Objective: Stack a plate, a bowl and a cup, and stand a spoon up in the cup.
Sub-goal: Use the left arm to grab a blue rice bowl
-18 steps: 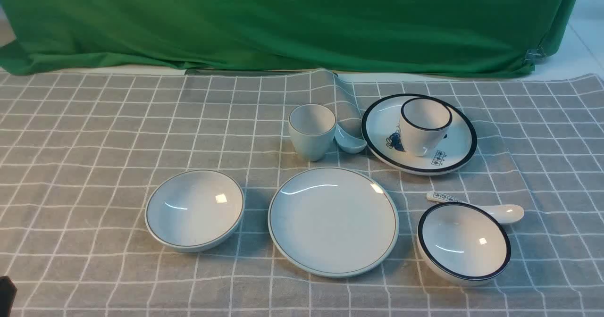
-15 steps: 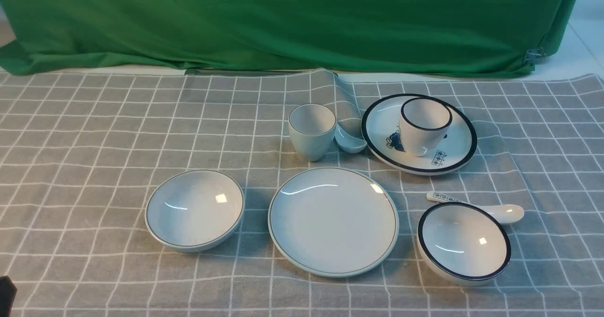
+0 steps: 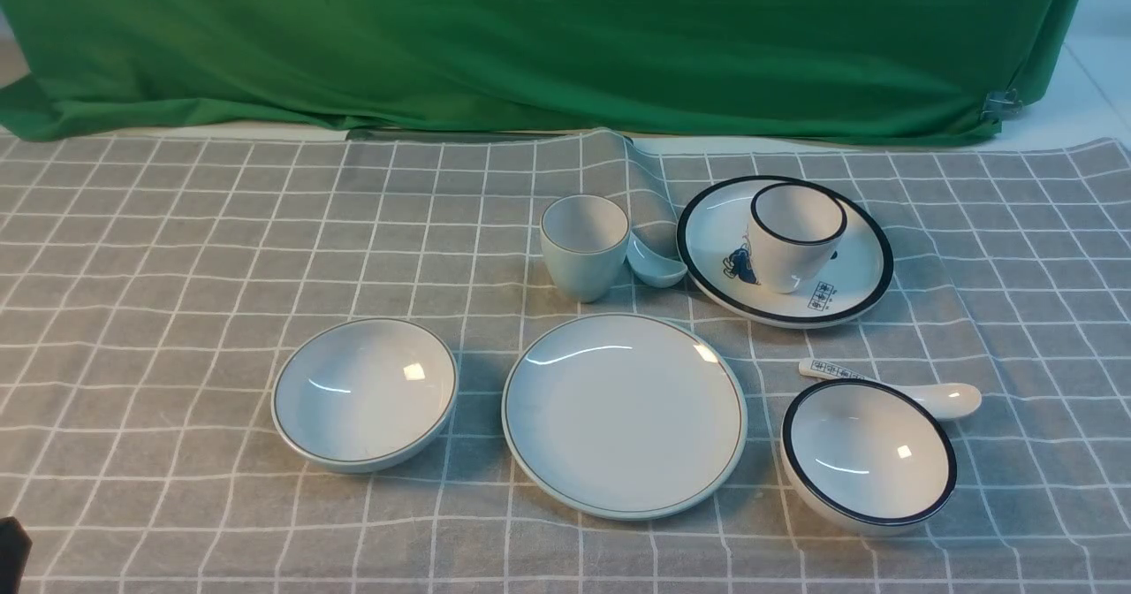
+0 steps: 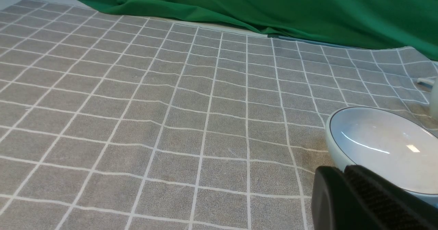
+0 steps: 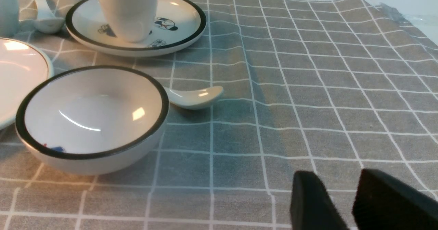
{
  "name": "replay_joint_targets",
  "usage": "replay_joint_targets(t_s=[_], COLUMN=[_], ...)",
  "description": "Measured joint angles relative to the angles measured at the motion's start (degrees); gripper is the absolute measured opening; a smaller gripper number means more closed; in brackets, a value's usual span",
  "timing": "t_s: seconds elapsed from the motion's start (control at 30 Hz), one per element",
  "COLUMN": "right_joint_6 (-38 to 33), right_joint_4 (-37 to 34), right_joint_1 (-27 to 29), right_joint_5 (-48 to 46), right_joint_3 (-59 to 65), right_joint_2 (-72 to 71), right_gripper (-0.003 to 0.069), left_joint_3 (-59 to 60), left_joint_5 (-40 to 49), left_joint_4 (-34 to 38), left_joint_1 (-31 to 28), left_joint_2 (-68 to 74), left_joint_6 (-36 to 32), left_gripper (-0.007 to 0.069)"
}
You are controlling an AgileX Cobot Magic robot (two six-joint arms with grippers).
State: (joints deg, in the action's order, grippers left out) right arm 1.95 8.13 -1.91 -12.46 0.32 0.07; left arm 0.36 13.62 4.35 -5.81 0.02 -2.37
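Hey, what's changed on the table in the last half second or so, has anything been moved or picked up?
Nothing has visibly changed. The plate, the bowl, the cup and the spoon all sit where they were, apart and untouched. The black-rimmed bowl has not moved either.

Glossy glazed ceramic plate (image 3: 623,417), bowl (image 3: 364,395) and cup (image 3: 583,247) sit on matt woven grey cloth (image 3: 177,249).
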Motion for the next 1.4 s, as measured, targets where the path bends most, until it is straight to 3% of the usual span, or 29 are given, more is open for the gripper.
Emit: replay_joint_targets(t_s=[0.43,0.53,0.63,0.9,1.0,1.07,1.1,1.13,1.17,1.23,1.4], right_joint_6=[0.0,0.0,0.0,-2.0,1.9,15.5,15.5,19.9,26.1,29.1,30.2], right_joint_4=[0.0,0.0,0.0,3.8,2.0,-6.5,-6.5,-9.5,-12.4,-13.7,-14.9], right_joint_1=[0.0,0.0,0.0,0.0,0.0,0.0,0.0,-0.1,-0.1,-0.1,-0.1], right_joint_5=[0.0,0.0,0.0,0.1,2.4,11.5,11.5,15.2,20.4,24.2,31.6], right_joint_3=[0.0,0.0,0.0,0.0,0.0,0.0,0.0,0.0,0.0,0.0,0.0], right_joint_2=[0.0,0.0,0.0,0.0,0.0,0.0,0.0,0.0,0.0,0.0,0.0], right_gripper=[0.0242,0.0242,0.0242,0.0242,0.0242,0.0242,0.0242,0.0242,0.0242,0.0242,0.0242], left_joint_3=[0.0,0.0,0.0,0.0,0.0,0.0,0.0,-0.1,-1.9,-5.9,-23.5], left_joint_5=[-2.1,-7.9,-18.4,-32.1,-37.1,-46.9,-47.5,-49.5,-50.0,-47.8,-27.9], left_joint_4=[-3.7,-1.3,5.8,9.2,9.3,9.4,9.4,9.4,9.5,8.7,0.0], left_joint_1=[0.0,0.0,0.0,0.0,0.0,0.0,0.0,0.0,0.0,0.0,0.0], left_joint_2=[0.0,0.0,0.0,0.0,0.0,0.0,0.0,0.0,0.6,2.6,12.7], left_joint_6=[0.0,1.1,5.7,9.0,10.3,15.5,15.9,17.3,19.0,19.7,24.4], left_gripper=[0.0017,0.0017,0.0017,0.0017,0.0017,0.0017,0.0017,0.0017,0.0017,0.0017,0.0017])
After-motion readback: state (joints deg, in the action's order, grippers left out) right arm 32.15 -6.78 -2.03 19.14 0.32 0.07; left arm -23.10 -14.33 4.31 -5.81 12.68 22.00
